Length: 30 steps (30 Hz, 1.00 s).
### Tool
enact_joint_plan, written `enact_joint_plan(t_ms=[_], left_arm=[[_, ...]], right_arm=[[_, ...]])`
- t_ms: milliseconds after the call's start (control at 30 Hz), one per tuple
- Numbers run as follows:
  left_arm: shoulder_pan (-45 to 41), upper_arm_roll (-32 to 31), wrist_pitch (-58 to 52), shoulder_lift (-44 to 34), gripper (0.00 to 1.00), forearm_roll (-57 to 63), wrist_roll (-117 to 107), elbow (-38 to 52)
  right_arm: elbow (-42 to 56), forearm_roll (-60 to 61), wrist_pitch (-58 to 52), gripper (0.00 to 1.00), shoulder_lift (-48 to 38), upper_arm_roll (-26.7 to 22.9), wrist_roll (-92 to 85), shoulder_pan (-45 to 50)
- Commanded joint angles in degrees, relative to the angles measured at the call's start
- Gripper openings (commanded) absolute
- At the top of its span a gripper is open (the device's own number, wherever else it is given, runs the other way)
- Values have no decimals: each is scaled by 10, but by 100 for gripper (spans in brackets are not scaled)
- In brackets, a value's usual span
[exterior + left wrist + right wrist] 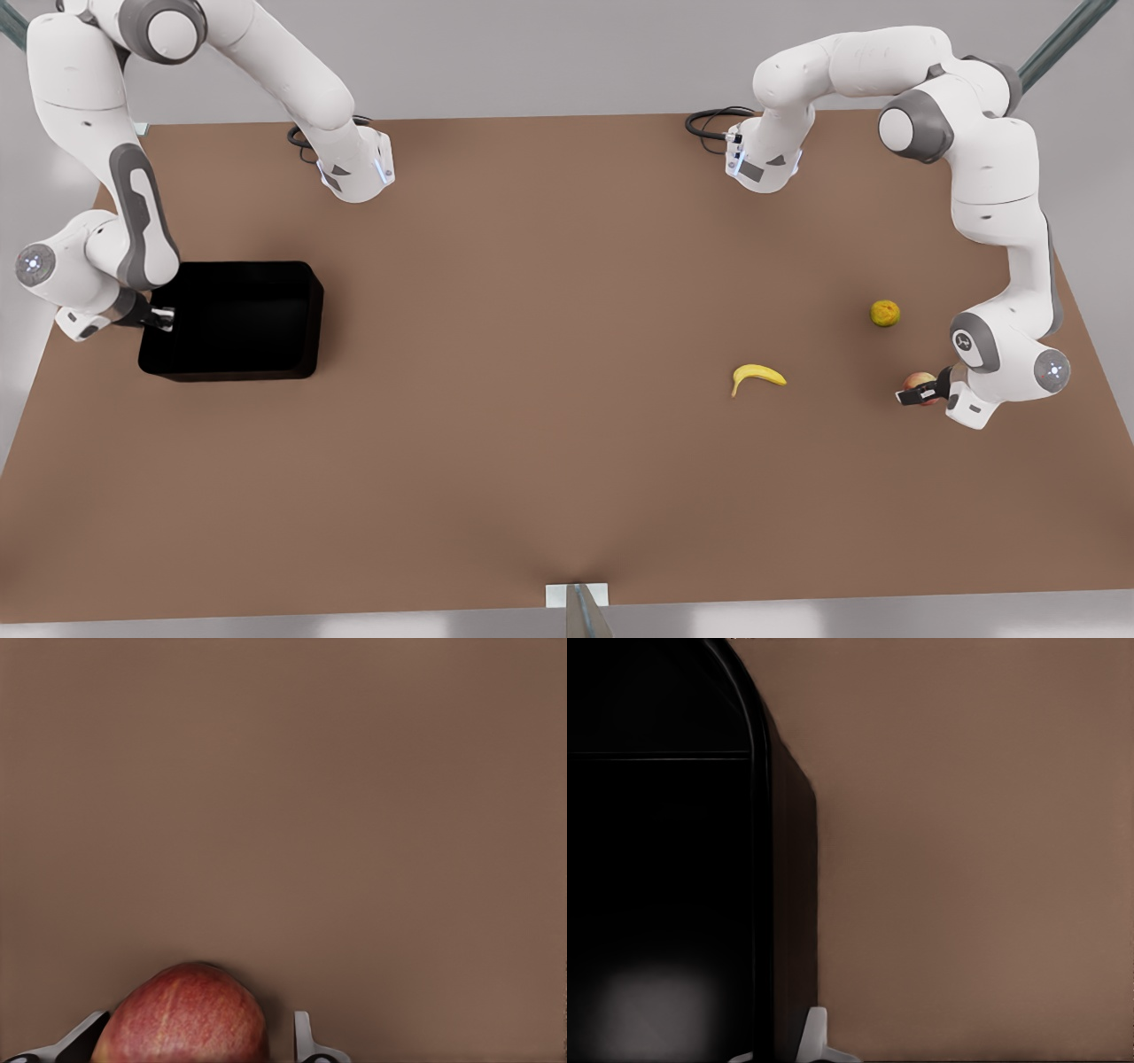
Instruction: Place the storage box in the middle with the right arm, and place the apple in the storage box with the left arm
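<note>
At the front view's right, the apple point(918, 382) was straddled, ungripped, by the left gripper point(921, 393); the storage box point(239, 319) wall was straddled by the right gripper point(163, 318), grasp unclear

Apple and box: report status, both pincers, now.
Left pincer around the apple, fingers either side, grip unconfirmed. Right pincer at the box wall, box at the front view's left, not centred. Banana lies between apple and middle.

Brown table point(532, 354) with a box and three fruits on it.
I see the black box point(232, 320) resting near the front view's left edge. Well apart, toward the right, lie the banana point(757, 377), the citrus point(884, 313) beyond it, and the apple point(918, 383) nearest the right edge.
</note>
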Motion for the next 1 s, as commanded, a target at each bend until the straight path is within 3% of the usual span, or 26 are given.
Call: enact_joint_plan(t_ms=[0,100,267,367,500,533,700,800,867,967], left_arm=[[0,0,0,0,90,0,0,0],[1,0,0,1,83,0,0,0],[1,0,0,1,81,0,0,0],[0,0,0,1,81,0,0,0],[0,0,0,1,81,0,0,0],[0,0,0,1,81,0,0,0],[-1,0,-3,-3,81,-1,0,0],[-1,0,-1,-1,81,-1,0,0],[-1,-1,0,0,79,-1,0,0],[-1,-1,-1,0,78,-1,0,0]], right_arm=[[1,-1,-5,21,-1,6,1,-4],[29,2,-85,21,-18,132,54,-89],[41,39,-140,21,-59,288,230,-64],[74,74,-155,21,-57,293,337,97],[157,81,-199,21,-11,286,436,239],[185,81,-214,21,4,264,448,287],[376,81,-268,21,123,67,566,601],[444,92,-291,21,168,49,623,663],[454,131,-289,21,176,-15,641,738],[449,131,-287,21,189,-16,643,739]])
